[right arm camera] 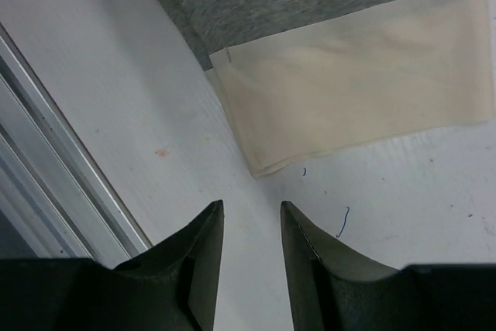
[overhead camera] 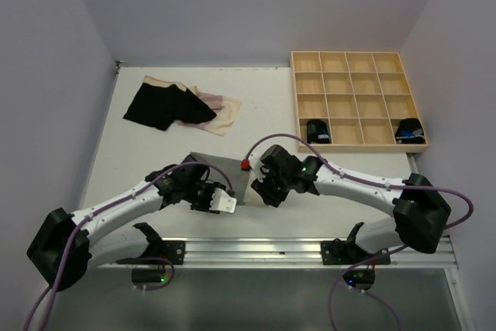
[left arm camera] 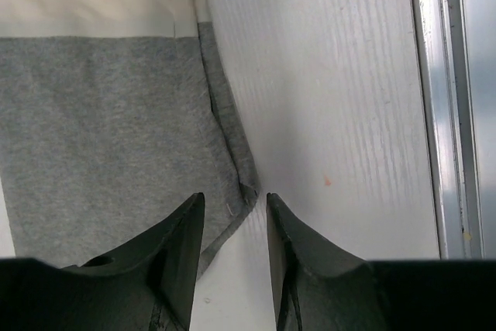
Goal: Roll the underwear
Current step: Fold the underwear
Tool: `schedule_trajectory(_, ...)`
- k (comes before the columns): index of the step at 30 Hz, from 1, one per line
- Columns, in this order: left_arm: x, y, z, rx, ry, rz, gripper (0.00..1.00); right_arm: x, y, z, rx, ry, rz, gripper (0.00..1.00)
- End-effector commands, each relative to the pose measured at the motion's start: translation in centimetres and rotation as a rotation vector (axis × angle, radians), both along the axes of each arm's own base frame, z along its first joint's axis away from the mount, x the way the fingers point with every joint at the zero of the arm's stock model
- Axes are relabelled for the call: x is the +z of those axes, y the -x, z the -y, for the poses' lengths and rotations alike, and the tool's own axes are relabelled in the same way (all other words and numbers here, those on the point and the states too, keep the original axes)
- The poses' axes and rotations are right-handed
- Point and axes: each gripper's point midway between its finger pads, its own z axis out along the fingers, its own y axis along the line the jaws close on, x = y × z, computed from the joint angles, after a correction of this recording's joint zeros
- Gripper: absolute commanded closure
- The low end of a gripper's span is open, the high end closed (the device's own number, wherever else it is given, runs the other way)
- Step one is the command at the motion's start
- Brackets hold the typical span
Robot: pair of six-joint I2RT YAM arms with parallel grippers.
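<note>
Grey underwear [overhead camera: 231,170] with a cream waistband lies flat on the table between my two grippers. In the left wrist view the grey cloth [left arm camera: 101,137] fills the left side, and its hemmed corner sits just ahead of my left gripper [left arm camera: 235,199], which is open and holds nothing. In the right wrist view the cream band [right arm camera: 349,91] ends in a corner just ahead of my right gripper [right arm camera: 252,205], also open and empty. From above, the left gripper [overhead camera: 219,198] and right gripper [overhead camera: 263,190] hang over the garment's near edge. More underwear, one black [overhead camera: 167,106] and one pale beige [overhead camera: 221,110], lies at the back left.
A light wooden tray [overhead camera: 356,58] of square compartments stands at the back right, with a dark rolled item [overhead camera: 316,131] and another [overhead camera: 408,131] in its near row. A metal rail [left arm camera: 446,114] runs along the table's near edge, close to both grippers.
</note>
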Motion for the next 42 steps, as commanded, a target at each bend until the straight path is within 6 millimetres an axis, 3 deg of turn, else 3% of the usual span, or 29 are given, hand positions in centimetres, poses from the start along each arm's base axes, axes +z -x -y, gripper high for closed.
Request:
schedule_trajectory(1, 1.3, -0.1, -0.2, -0.017, 0.067, -0.036, 0.58, -1.3, -0.2, -0.8, 0.094, 0.061, 0.057, 0.59)
schedule_trajectory(5, 1.2, -0.4, -1.2, -0.013, 0.073, -0.019, 0.57, -3.4, 0.2, -1.2, 0.118, 0.132, 0.034, 0.58)
schedule_trajectory(12, 0.0, 0.6, -1.8, -0.04, 0.061, -0.015, 0.55, -4.6, -0.8, -1.9, 0.108, 0.184, 0.03, 0.61)
schedule_trajectory(18, -0.3, 0.7, -2.0, -0.073, 0.042, -0.012, 0.56, -3.8, -1.1, -2.1, 0.118, 0.205, 0.065, 0.63)
schedule_trajectory(25, -0.2, 1.3, -2.0, -0.109, 0.039, -0.042, 0.56, -0.9, -0.8, -2.3, 0.195, 0.185, 0.146, 0.6)
schedule_trajectory(36, 0.1, 2.0, -1.8, -0.144, 0.054, -0.052, 0.56, -5.6, -0.1, -3.3, 0.269, 0.241, 0.045, 0.65)
schedule_trajectory(42, -0.2, 2.0, -1.9, -0.158, 0.05, -0.049, 0.55, -6.4, 0.2, -2.7, 0.284, 0.283, 0.02, 0.74)
